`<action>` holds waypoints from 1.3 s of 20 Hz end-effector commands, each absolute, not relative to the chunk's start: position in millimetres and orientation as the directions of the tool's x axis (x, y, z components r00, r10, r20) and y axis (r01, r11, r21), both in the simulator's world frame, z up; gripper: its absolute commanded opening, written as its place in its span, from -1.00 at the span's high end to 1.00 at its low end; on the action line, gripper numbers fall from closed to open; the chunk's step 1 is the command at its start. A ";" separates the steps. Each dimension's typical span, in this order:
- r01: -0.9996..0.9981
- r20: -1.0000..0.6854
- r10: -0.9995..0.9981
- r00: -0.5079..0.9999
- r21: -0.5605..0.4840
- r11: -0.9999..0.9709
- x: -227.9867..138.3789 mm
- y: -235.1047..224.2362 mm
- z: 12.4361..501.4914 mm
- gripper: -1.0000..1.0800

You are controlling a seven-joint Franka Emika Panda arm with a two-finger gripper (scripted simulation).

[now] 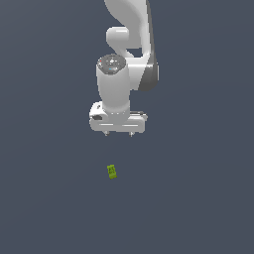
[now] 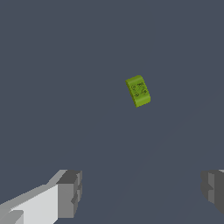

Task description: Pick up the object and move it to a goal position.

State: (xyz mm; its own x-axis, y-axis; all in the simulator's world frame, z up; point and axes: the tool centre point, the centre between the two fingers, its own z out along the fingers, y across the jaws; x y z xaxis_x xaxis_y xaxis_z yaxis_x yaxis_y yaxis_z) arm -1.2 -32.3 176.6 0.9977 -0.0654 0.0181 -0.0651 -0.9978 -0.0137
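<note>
Progress: nothing of the task looks done; the lime-green block lies loose on the grey floor, ungrasped, and no goal marker shows in either view.
Remaining: by my reading, the descent, the grasp, the lift and the carry to the goal are all left.
Left finger: in the wrist view one dark grey fingertip sits on a white mount, blocky and matte, with faint ridges on its inner face.
Block position: in the exterior view it sits at about 6 o'clock from the gripper, well apart from it, with bare floor between; it is turned slightly off square.
Block shape: small oblong with softly rounded edges, glossless lime-green, its upper face carrying faint darker marks too small to read.
Gripper state: jaws spread wide, holding nothing; the gap far exceeds the block's width.
Arm: smooth white shell, rounded joints, a dark grey band at one joint, a speckled metallic cap on top.
Right finger: only the edge of the second grey fingertip shows, cut off by the frame.
Floor: flat, uniform slate grey, no texture.
</note>
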 end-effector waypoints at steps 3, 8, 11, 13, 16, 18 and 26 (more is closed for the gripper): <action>-0.059 0.019 -0.059 0.998 -0.013 -0.998 -1.0 -30.6 177.4 -0.92; -0.004 0.025 -0.004 1.000 -0.006 -1.000 0.2 -14.6 185.5 -0.92; 0.010 0.027 0.010 1.000 -0.004 -1.000 -0.1 -9.8 188.3 -0.92; 0.008 0.026 0.008 1.000 -0.005 -1.000 -0.1 -10.5 188.0 -0.92; 0.012 0.026 0.012 1.000 -0.004 -1.000 2.0 -12.0 185.9 -0.92; 0.021 0.025 0.021 0.999 -0.003 -1.000 5.0 -13.0 183.5 -0.92; 0.086 0.019 0.086 0.996 0.002 -0.996 27.9 -24.1 161.6 -0.92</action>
